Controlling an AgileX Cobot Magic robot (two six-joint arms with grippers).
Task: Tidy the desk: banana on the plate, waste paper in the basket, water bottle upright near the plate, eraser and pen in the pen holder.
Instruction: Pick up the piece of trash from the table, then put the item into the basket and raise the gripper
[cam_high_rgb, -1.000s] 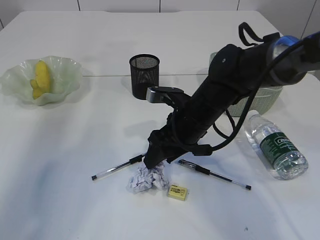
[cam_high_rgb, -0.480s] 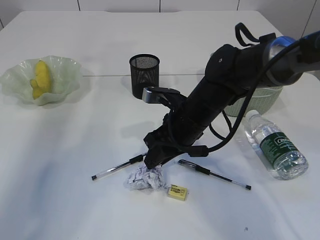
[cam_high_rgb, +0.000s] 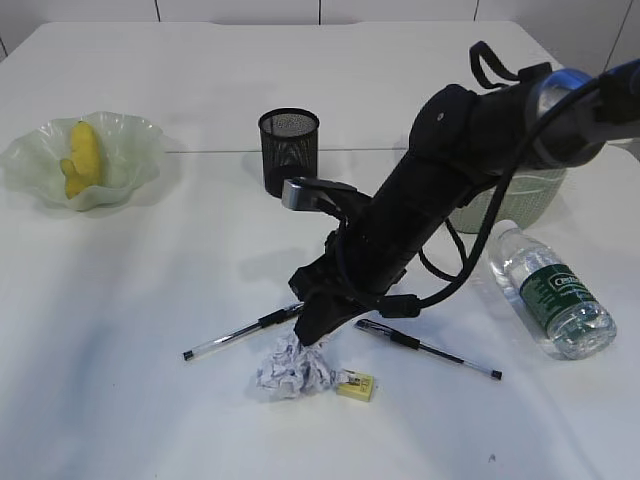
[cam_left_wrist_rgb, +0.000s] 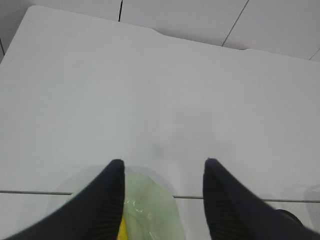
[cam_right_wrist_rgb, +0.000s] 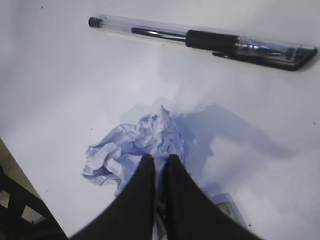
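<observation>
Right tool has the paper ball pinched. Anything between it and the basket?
On the desk, nothing loose lies on the line from the waste paper to the basket. The right arm's own body spans that stretch and hides most of the basket. One pen and the water bottle lie just right of the path, low enough to clear once lifted.

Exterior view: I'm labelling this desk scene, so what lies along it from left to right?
Plate holding the banana → pen holder → basket → water bottle.
</observation>
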